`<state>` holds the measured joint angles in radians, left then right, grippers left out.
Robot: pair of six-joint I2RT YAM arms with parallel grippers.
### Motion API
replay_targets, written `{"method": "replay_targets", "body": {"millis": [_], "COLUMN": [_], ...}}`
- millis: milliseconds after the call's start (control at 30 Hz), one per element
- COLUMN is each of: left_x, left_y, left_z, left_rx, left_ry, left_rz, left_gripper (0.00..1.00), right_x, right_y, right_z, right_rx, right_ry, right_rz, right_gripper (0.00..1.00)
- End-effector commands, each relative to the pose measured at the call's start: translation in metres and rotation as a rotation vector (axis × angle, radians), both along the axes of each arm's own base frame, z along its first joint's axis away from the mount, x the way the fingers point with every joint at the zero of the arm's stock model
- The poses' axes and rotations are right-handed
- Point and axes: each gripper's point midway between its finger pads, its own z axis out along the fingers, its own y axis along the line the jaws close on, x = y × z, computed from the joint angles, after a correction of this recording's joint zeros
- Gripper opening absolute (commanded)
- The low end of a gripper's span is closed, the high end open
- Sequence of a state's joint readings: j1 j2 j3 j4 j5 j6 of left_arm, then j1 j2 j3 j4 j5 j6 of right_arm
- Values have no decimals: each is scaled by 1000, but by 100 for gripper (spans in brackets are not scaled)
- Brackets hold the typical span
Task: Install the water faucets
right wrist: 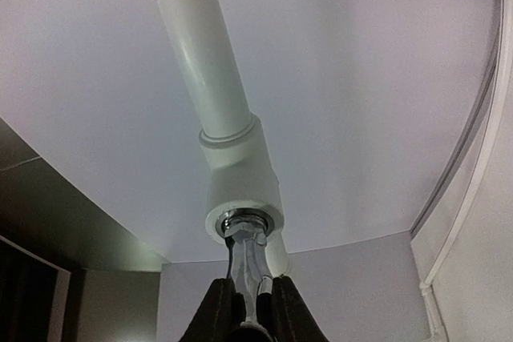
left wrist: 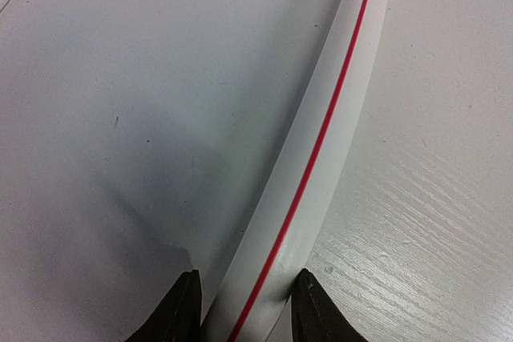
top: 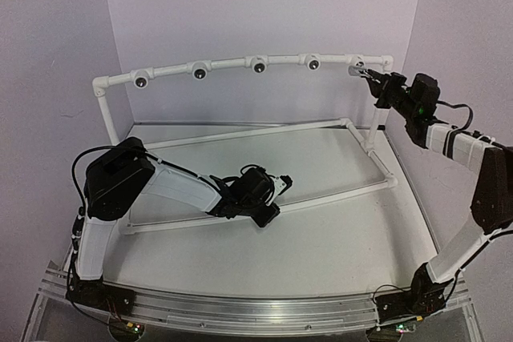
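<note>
Chrome covers the faucet [right wrist: 247,255], a slim, shiny silver piece with a hex-shaped collar at its upper end. That end sits in the round mouth of a white fitting [right wrist: 240,194] at the far right of the frame's [top: 108,110] top rail, high above the worktop [left wrist: 425,222]. Whether it is fully seated cannot be told.

The right gripper [right wrist: 250,314] is clenched on the faucet, with its two dark fingers nearly together and the metal body pinched between them. The lower part of the faucet is hidden behind the fingers, so no spout or handle can be made out. In the overhead view it is only a small bright speck at the gripper's tip.

The left gripper [left wrist: 244,318] is low on the worktop. It straddles a white pipe [left wrist: 321,142] marked with a thin red line, one finger against each side, grasping it. Only the fingertips show, cut off by the bottom edge of the wrist view.

Four other fittings [top: 199,72] along the rail show dark round openings.
</note>
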<state>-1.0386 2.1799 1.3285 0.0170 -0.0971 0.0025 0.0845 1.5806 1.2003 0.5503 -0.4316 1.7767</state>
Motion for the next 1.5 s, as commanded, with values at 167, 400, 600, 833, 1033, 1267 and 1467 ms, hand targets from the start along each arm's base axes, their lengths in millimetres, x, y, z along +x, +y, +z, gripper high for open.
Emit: {"method": "replay_targets", "body": {"millis": [167,400,600,833,1033,1267,1467], "left_x": [-111,-112,-111,-112,-113,-113,-112], "left_y": [126,126,125,124,123,124,124], "left_z": [-141,-142,-142,-141,-141,-140,-141], "left_rx": [506,513,512,505,502,504,507], "left_ry": [480,481,482,481,484,481,479], "left_rz": [48,42,36,34,31,32,33], "left_gripper": [0,0,0,0,0,0,0], "right_x": [13,-24,-57,-90,-113,-102,-70], "right_y": [-8,-43,-93,-61,-26,11,34], "right_z": [-50,-14,17,68,32,27,20], "right_rx": [-87,-455,-763,-1714,-2294,-2599,-2760], "right_ry": [73,-61,-127,-593,-952,-1172,-1125], "right_rz": [0,-126,-277,-128,126,260,248], "right_gripper": [48,98,98,98,98,98,98]}}
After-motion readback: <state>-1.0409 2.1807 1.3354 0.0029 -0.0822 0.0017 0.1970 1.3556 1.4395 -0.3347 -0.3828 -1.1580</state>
